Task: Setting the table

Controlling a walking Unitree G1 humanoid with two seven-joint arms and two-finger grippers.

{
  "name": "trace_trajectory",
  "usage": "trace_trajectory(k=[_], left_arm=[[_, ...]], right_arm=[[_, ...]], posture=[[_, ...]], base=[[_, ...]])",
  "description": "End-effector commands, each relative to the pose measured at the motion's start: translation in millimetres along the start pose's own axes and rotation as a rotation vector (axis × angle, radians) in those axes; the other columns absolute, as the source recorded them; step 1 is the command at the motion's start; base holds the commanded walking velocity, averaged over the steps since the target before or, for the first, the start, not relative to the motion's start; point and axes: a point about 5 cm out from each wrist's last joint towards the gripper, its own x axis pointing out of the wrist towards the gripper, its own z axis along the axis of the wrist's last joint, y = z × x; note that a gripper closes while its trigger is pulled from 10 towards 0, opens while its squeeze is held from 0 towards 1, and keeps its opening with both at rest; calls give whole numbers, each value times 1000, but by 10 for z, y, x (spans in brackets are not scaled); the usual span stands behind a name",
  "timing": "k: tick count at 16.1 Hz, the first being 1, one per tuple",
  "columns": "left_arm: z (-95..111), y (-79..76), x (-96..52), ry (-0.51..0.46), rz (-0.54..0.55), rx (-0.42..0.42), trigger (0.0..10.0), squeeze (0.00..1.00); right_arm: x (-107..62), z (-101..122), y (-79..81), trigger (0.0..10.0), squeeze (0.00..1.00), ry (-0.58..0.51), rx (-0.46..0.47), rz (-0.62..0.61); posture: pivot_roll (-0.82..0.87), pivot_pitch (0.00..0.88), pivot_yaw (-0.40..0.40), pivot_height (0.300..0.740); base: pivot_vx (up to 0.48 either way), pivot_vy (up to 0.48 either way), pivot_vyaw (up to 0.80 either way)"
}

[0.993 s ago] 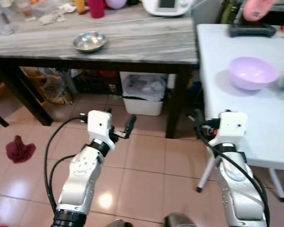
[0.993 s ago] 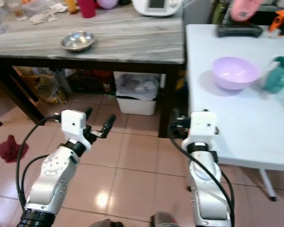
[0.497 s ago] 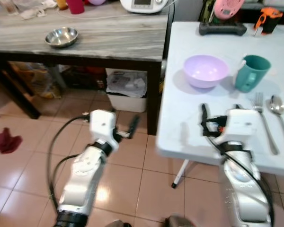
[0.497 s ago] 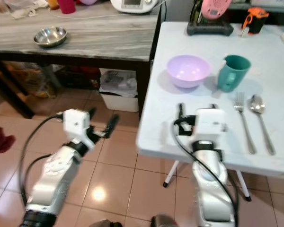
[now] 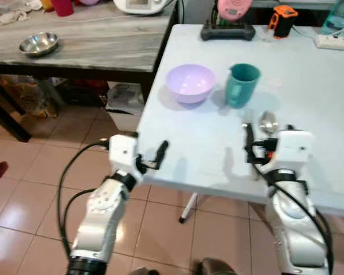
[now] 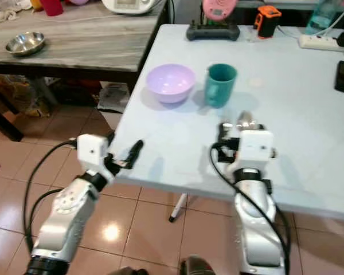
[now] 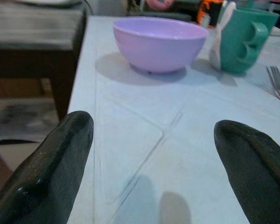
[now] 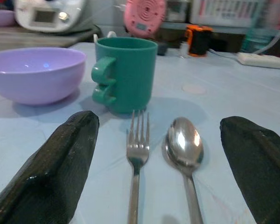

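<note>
Left eye view: right tool (image 5: pixel 266 133) hides fork (image 8: pixel 136 154), spoon (image 8: pixel 183 143) handles.

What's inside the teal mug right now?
Nothing can be made out in the teal plastic mug beside the lilac plastic bowl; just teal inner wall below its rim. Its bottom is hidden from every view.

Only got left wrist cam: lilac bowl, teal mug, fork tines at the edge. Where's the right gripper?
Observer: The right gripper is low over the white table, jaws open, straddling a fork and a spoon.
Operator: Spoon? Where exactly?
Observer: It lies parallel to the fork on its right side, both just on the near side of the teal mug.
Operator: Any other dishes around?
Observer: A steel bowl sits on the wooden side table off to the left.
</note>
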Motion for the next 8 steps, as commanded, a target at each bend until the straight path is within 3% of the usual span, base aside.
trace_trajectory(k=[1,6,8], left_arm=[[-39,3,-30,16,-19,-7,10000,0],[-71,-108,-156,53,-286,51,10000,0],[-64,-131,-166,54,-330,86,10000,0]], right_arm=[[5,-19,-4,10000,0,11,1,4],[71,-40,35,10000,0,40,37,29],[113,-39,69,10000,0,49,61,52]], posture=[[-192,163,93,740],[-194,170,89,740],[-196,177,90,740]], base=[[0,0,0],[0,0,0],[0,0,0]])
